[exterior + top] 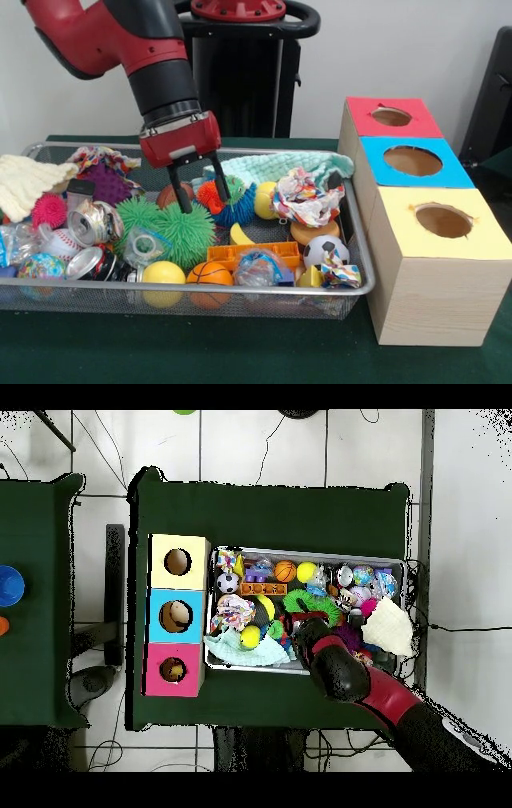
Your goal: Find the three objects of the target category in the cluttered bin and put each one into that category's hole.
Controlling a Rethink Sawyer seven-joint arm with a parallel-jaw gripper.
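Many toys crowding the wire bin point(356, 292), open empty end effector point(198, 186) above green spiky ball point(186, 232), orange spiky ball point(210, 194) beside.

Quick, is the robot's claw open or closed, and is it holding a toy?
Gripper: open, holding nothing, its fingers spread just above the toys in the bin.

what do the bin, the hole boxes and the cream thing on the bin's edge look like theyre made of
Bin: silver metal wire mesh; you can see through its walls. Hole boxes: light wood, going by the visible grain, with matte coloured tops. Cream thing: soft knitted or crocheted yarn, judging by its ribbed texture.
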